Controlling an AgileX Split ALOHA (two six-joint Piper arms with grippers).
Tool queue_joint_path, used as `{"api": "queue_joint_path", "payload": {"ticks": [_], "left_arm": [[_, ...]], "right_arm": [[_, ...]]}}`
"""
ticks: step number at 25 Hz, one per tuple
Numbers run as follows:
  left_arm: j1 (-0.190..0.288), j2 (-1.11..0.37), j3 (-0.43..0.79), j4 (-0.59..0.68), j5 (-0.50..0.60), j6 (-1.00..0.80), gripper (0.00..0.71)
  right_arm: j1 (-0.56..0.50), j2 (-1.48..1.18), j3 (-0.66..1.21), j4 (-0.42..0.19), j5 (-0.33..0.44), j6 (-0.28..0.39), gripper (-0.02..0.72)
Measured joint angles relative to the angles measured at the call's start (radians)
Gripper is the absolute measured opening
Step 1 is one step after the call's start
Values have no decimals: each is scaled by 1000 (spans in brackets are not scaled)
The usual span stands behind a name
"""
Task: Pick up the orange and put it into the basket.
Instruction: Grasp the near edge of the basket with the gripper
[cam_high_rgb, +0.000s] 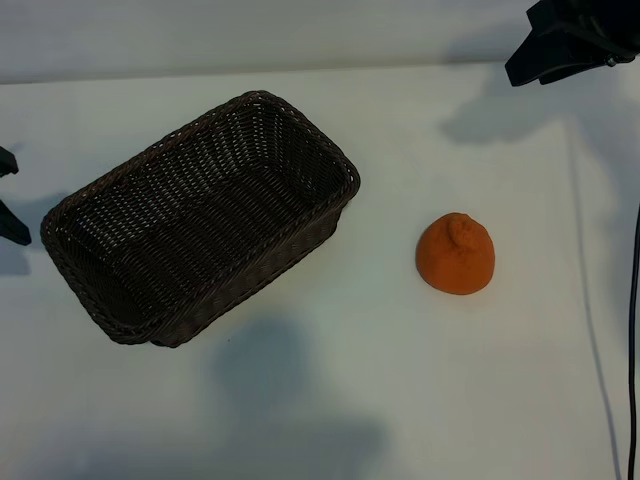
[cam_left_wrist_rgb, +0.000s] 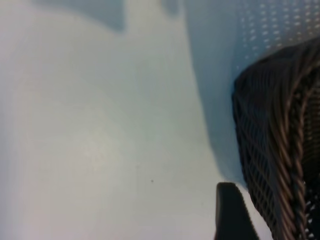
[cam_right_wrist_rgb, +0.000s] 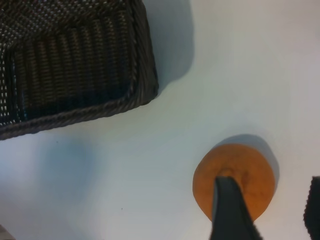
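Note:
The orange (cam_high_rgb: 456, 254) sits on the white table, right of centre, with its knobbly bump up. The dark brown wicker basket (cam_high_rgb: 200, 215) lies empty to its left, set at an angle. My right gripper (cam_high_rgb: 562, 45) hangs at the far right corner, well apart from the orange. In the right wrist view it (cam_right_wrist_rgb: 270, 182) is open, and the orange (cam_right_wrist_rgb: 250, 170) lies below, partly behind one finger (cam_right_wrist_rgb: 230, 210). My left gripper (cam_high_rgb: 8, 195) is at the left edge beside the basket, open and holding nothing. In the left wrist view one of its fingers (cam_left_wrist_rgb: 231, 212) shows next to the basket wall (cam_left_wrist_rgb: 280, 150).
A black cable (cam_high_rgb: 632, 330) runs down the right edge of the table. Bare white tabletop (cam_high_rgb: 380, 380) lies in front of the basket and the orange, and a back wall (cam_high_rgb: 300, 35) runs behind.

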Motion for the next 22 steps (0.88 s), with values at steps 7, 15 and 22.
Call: {"api": "queue_joint_path", "payload": {"ticks": [7,15,22], "left_arm": [[0,51,0,-25,-42,-2,432],[0,115,0,-152,-50,108,432],[0,116,0,-174,-58,121,432]], "right_arm": [[0,0,0,0,0,0,377],[0,0,0,0,0,0,377],[0,0,0,0,-4,0,377]]}}
